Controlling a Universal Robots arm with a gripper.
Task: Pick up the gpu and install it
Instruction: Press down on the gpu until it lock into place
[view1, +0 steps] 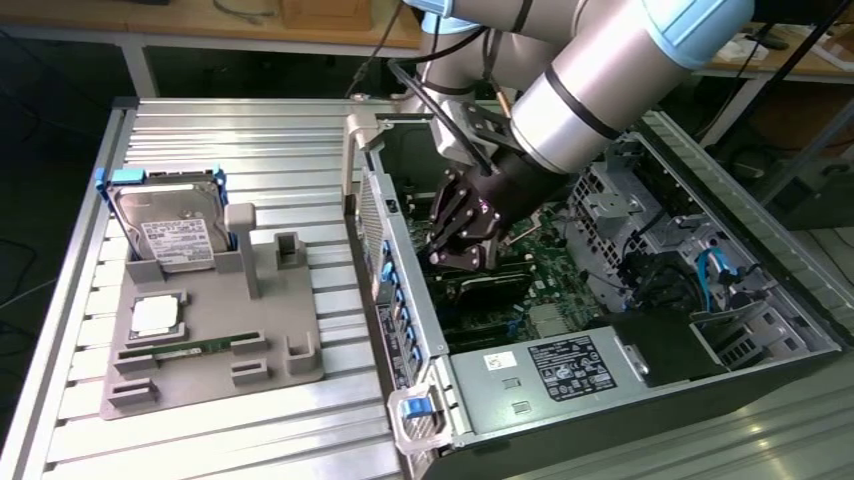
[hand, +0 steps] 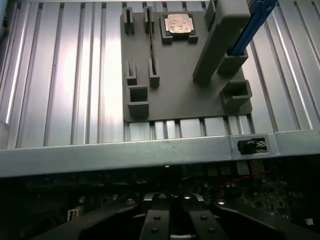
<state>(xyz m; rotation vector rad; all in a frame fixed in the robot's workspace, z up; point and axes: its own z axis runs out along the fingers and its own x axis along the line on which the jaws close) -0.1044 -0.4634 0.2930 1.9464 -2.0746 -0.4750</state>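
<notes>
In the exterior view's lower right sits the open case (view1: 601, 330), its power supply (view1: 567, 365) with a black label nearest the camera and a blue latch (view1: 418, 410) at the front corner. Further in, at frame centre, the gripper (view1: 458, 255) reaches down inside the case over the motherboard (view1: 534, 290), its jaws drawn together. The gpu (view1: 483, 285) lies just below the fingertips as a dark card seated across the board; the fingers do not pinch it, and whether they touch its edge cannot be told. In the wrist view the gripper (hand: 172, 220) shows at lower centre with its dark fingers (hand: 155, 222) closed side by side, the case wall (hand: 150, 152) crossing the frame above them. At the exterior view's left, on the ribbed table (view1: 267, 140), the grey tray (view1: 220, 340) holds a green memory stick (view1: 200, 348) near its front, a chip (view1: 156, 315) further back, and the hard drive (view1: 170, 230) standing at upper left. Beyond, the silver arm (view1: 587, 90) rises out of the frame's top.
</notes>
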